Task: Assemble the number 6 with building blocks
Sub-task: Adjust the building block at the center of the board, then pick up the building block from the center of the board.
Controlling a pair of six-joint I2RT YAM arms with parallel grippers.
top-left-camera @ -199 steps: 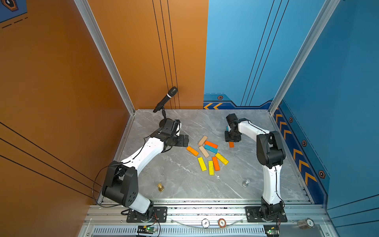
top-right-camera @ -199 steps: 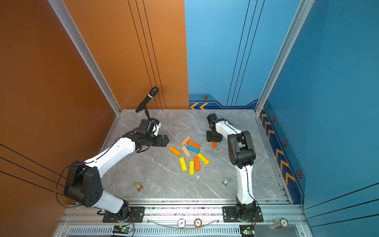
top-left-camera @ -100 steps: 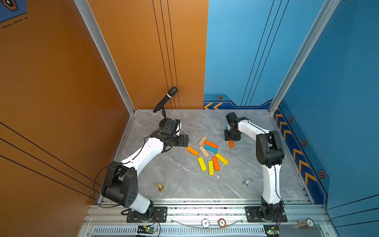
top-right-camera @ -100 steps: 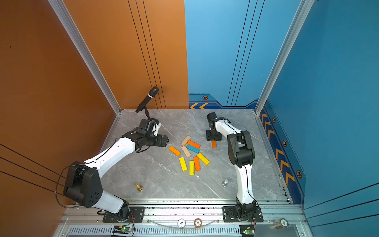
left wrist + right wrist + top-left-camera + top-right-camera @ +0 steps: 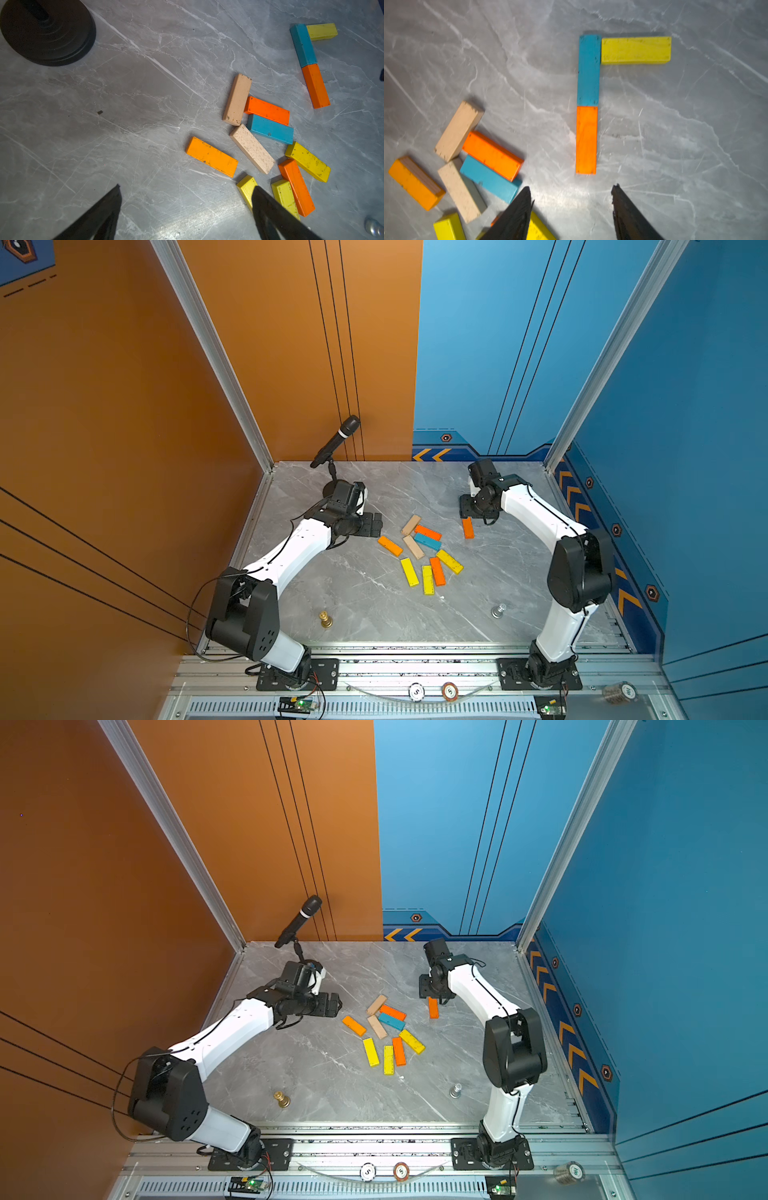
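Note:
Three building blocks lie joined on the grey table: a blue block [image 5: 588,69], a yellow block [image 5: 635,49] at right angles to its far end, and an orange block [image 5: 586,140] end to end with the blue. My right gripper [image 5: 571,187] hangs open just behind the orange block [image 5: 468,527], with nothing between its fingers. In both top views the right arm hides the blue and yellow blocks. A loose pile of blocks [image 5: 419,551] in yellow, orange, blue and pale wood lies mid-table. My left gripper [image 5: 187,187] stands open beside the pile, near an orange block [image 5: 212,156], over bare table.
A microphone [image 5: 334,441] on a round black base [image 5: 45,31] stands at the back left, close behind my left arm. A gold chess piece [image 5: 326,619] and a silver chess piece [image 5: 498,610] stand near the front edge. Walls close in three sides.
My right gripper's jaws have spread wider and it has risen clear of the orange block, which stays flat on the table. The left arm has not moved.

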